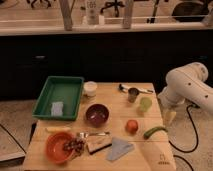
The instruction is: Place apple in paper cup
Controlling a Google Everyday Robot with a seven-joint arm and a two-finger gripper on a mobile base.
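Note:
The apple (131, 126), small and orange-red, lies on the wooden table (145, 155) right of centre, just left of a long green vegetable (155, 131). At the back of the table stands the paper cup (90, 88), short and white, beside the green tray's right rim. My white arm comes in from the right. Its gripper (170, 117) hangs point-down just past the table's right edge, right of the apple and a little above it in the view. It is open and holds nothing.
A shiny metal cup (133, 94) and a light green cup (145, 104) stand behind the apple. A green tray (50, 90) with a sponge is at back left. A dark red bowl (97, 114), orange bowl (60, 146), banana (58, 129) and grey cloth (120, 148) fill the front.

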